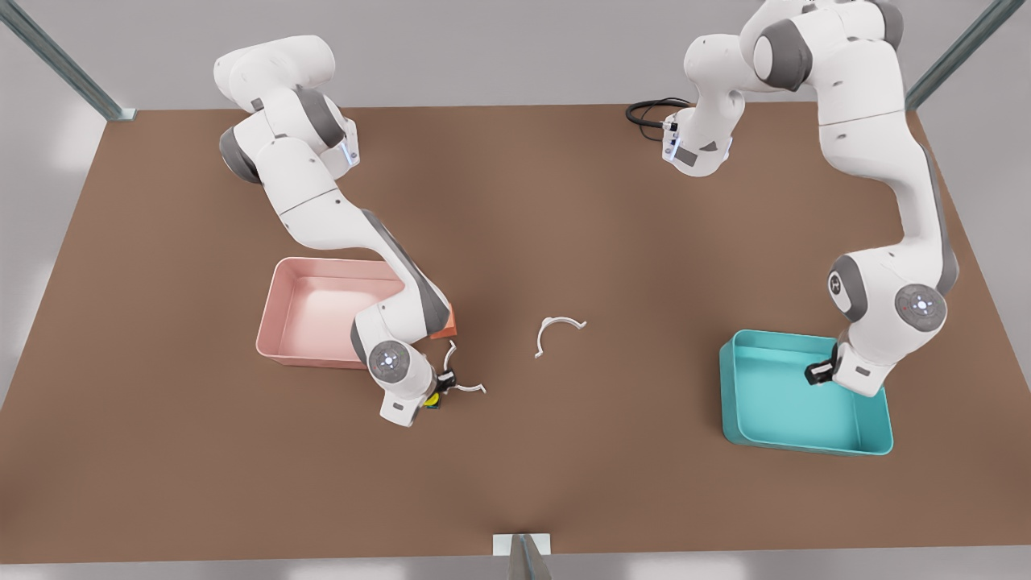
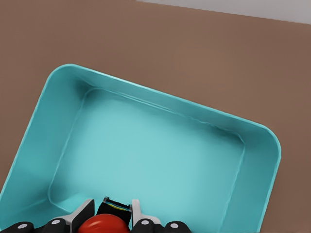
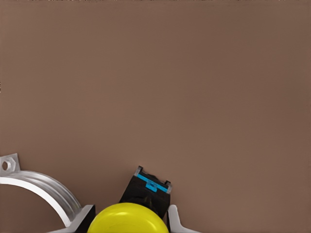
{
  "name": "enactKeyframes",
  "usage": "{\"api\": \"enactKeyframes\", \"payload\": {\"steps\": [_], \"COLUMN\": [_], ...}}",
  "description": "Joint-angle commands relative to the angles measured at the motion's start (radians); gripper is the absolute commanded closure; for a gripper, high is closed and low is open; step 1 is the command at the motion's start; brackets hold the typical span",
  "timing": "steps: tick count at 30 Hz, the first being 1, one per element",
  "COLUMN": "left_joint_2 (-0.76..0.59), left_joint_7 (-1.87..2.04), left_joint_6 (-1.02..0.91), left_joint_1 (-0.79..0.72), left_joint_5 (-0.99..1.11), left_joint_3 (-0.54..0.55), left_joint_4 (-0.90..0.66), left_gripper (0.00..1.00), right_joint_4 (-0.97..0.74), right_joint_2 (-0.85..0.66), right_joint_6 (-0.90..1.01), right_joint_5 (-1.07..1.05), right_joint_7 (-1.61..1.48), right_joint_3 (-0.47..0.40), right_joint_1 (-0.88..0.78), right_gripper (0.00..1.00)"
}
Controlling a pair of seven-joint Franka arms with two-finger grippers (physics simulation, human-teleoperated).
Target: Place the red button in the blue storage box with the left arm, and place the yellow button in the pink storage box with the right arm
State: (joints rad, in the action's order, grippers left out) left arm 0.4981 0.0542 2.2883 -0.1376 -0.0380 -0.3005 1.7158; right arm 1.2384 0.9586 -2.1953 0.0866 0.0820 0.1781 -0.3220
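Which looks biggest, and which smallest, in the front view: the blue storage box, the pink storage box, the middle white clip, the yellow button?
1. Blue storage box and pink storage box: too alike to rank, and an arm hides part of the pink one.
2. White clip.
3. Yellow button.

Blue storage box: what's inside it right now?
The blue storage box shows a bare floor. The left tool hangs over its wall, shut on the red button, not yet released. In the front view the arm covers one corner of the box.
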Motion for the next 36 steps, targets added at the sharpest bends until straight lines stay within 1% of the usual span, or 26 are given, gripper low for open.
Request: {"api": "enactKeyframes", "payload": {"steps": [1,3,6,10,11,13,14,15,17,18,21,22,24,26,28,29,30,31,32,33,34,35,36], "left_joint_2": [0.023,0.048,0.095,0.177,0.181,0.203,0.209,0.211,0.209,0.207,0.197,0.186,0.135,0.071,-0.019,-0.068,-0.104,-0.144,-0.19,-0.19,-0.19,-0.191,-0.19], "left_joint_7": [-0.39,-0.389,-0.383,-0.384,-0.384,-0.384,-0.384,-0.384,-0.386,-0.383,-0.379,-0.379,-0.379,-0.376,-0.294,-0.292,-0.263,-0.237,-0.237,-0.229,-0.149,-0.134,-0.134], "left_joint_6": [-0.013,-0.01,-0.001,0.094,0.094,0.114,0.123,0.123,0.123,0.123,0.12,0.117,0.068,-0.042,-0.153,-0.22,-0.262,-0.291,-0.375,-0.515,-0.567,-0.578,-0.628], "left_joint_1": [0.003,0.003,0.001,0.001,0.001,0.001,0.001,0.001,-0.002,-0.005,-0.01,-0.014,-0.02,-0.022,-0.053,-0.066,-0.091,-0.105,-0.111,-0.112,-0.125,-0.123,-0.123], "left_joint_5": [-0.037,-0.054,-0.1,-0.16,-0.171,-0.171,-0.172,-0.172,-0.171,-0.171,-0.171,-0.171,-0.161,-0.131,-0.039,-0.036,-0.036,-0.037,-0.039,-0.039,-0.034,-0.033,-0.033], "left_joint_3": [0.0,0.0,0.001,0.003,0.003,0.003,0.003,0.003,0.004,0.004,0.004,0.003,0.001,-0.003,-0.002,-0.002,0.001,0.004,0.003,0.003,0.003,0.003,-0.002], "left_joint_4": [-0.008,-0.008,-0.01,-0.01,-0.008,-0.01,-0.01,-0.01,-0.01,-0.01,-0.01,-0.008,-0.002,-0.002,-0.002,-0.005,-0.007,-0.01,-0.05,-0.154,-0.215,-0.237,-0.289], "left_gripper": [0.54,0.54,0.54,0.54,0.54,0.54,0.52,0.52,0.0,0.0,0.0,0.0,0.0,0.0,0.0,0.0,0.0,0.0,0.0,0.0,0.0,0.0,0.0], "right_joint_4": [0.0,0.0,0.0,-0.002,0.0,0.006,0.009,0.009,0.009,0.01,0.01,0.01,0.007,0.01,0.018,0.084,0.168,0.256,0.343,0.469,0.582,0.671,0.729], "right_joint_2": [-0.001,-0.001,-0.003,-0.015,-0.017,-0.017,-0.017,-0.017,-0.017,-0.017,-0.021,-0.021,-0.041,-0.116,-0.204,-0.276,-0.357,-0.426,-0.486,-0.572,-0.658,-0.716,-0.742], "right_joint_6": [-0.021,-0.021,-0.02,-0.009,-0.009,-0.009,-0.009,-0.009,-0.009,-0.009,-0.007,-0.007,0.02,0.083,0.173,0.175,0.175,0.17,0.172,0.167,0.169,0.169,0.169], "right_joint_5": [0.001,0.001,0.001,0.015,0.015,0.015,0.015,0.015,0.015,0.015,0.041,0.041,0.041,0.039,0.038,0.038,0.036,0.036,0.038,0.038,0.038,0.036,0.036], "right_joint_7": [0.015,0.013,0.012,0.007,0.005,0.009,0.007,0.007,0.007,0.005,0.005,0.005,0.001,0.01,0.012,0.015,0.012,0.004,-0.001,-0.001,-0.001,0.001,0.001], "right_joint_3": [0.0,0.0,0.0,0.0,0.001,0.001,0.001,0.001,0.001,0.001,0.003,0.004,0.004,0.014,0.024,0.024,0.053,0.106,0.208,0.323,0.392,0.474,0.533], "right_joint_1": [0.001,0.001,0.001,0.004,0.009,0.008,0.008,0.008,0.008,0.008,0.008,0.012,0.018,0.041,0.06,0.076,0.124,0.193,0.31,0.448,0.553,0.655,0.73], "right_gripper": [0.37,0.39,0.39,0.4,0.42,0.42,0.43,0.44,0.46,0.49,0.51,0.55,0.55,0.55,0.55,0.55,0.55,0.55,0.55,0.55,0.55,0.55,0.55]}}
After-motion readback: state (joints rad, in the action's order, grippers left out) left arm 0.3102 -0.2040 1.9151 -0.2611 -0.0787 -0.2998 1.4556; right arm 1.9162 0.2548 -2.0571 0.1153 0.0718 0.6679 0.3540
